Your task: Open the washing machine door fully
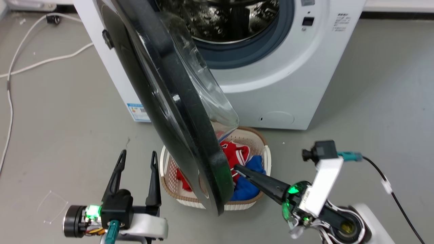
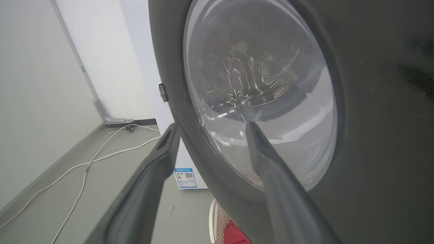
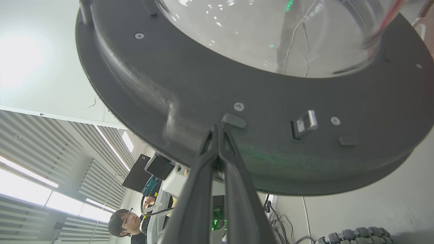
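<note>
The washing machine door [image 1: 176, 112] stands swung out from the white washing machine [image 1: 288, 84], edge-on in the head view, its clear glass bowl facing the drum [image 1: 230, 17]. My right gripper [image 1: 236, 167] is shut, tips against the door's inner rim near its lower edge. In the right wrist view the shut right gripper [image 3: 218, 128] touches the door [image 3: 203, 84] beside a small tab, with nothing between the fingers. My left gripper [image 1: 137, 162] is open, left of the door and apart from it. Its wrist view shows the left gripper [image 2: 213, 127] open before the door's outer face [image 2: 373, 135].
A cream basket [image 1: 257, 139] with red and blue clothes sits on the floor under the door's lower edge. White cables [image 1: 13, 61] trail over the grey floor at the left. A blue label [image 1: 139, 112] marks the machine's side. A person [image 3: 123, 220] sits behind me.
</note>
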